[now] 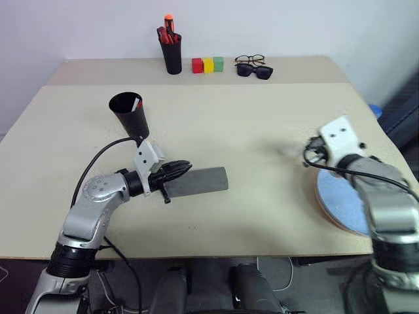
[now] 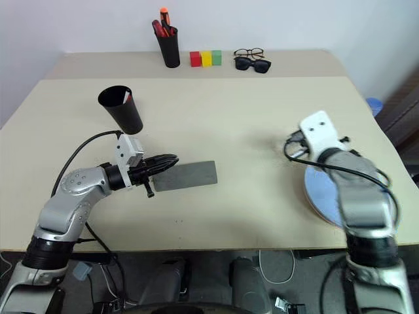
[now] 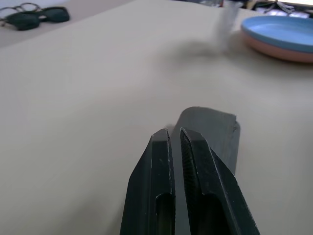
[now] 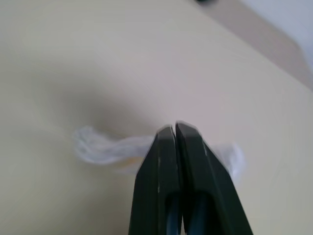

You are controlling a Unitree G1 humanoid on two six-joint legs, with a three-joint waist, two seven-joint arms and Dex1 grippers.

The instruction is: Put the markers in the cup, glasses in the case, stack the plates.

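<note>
The black cup (image 1: 129,112) stands at the left of the table with the markers' (image 1: 136,103) tips showing inside. The grey case (image 1: 200,181) lies flat in front of it. My left gripper (image 1: 186,167) is shut over the case's left end, and I cannot tell whether it pinches the case. The light blue plate (image 1: 340,199) rests on the pink plate (image 3: 274,51) at the right edge, partly under my right arm. My right gripper (image 4: 174,128) is shut above the table. A pale blur spreads beside its fingertips, and I cannot tell what it is.
At the back stand a black pen pot (image 1: 172,52) with red and orange pens, red, yellow and green blocks (image 1: 207,65), black sunglasses (image 1: 255,70) and thin-framed clear spectacles (image 1: 249,59). Bare table (image 1: 249,124) lies between the arms.
</note>
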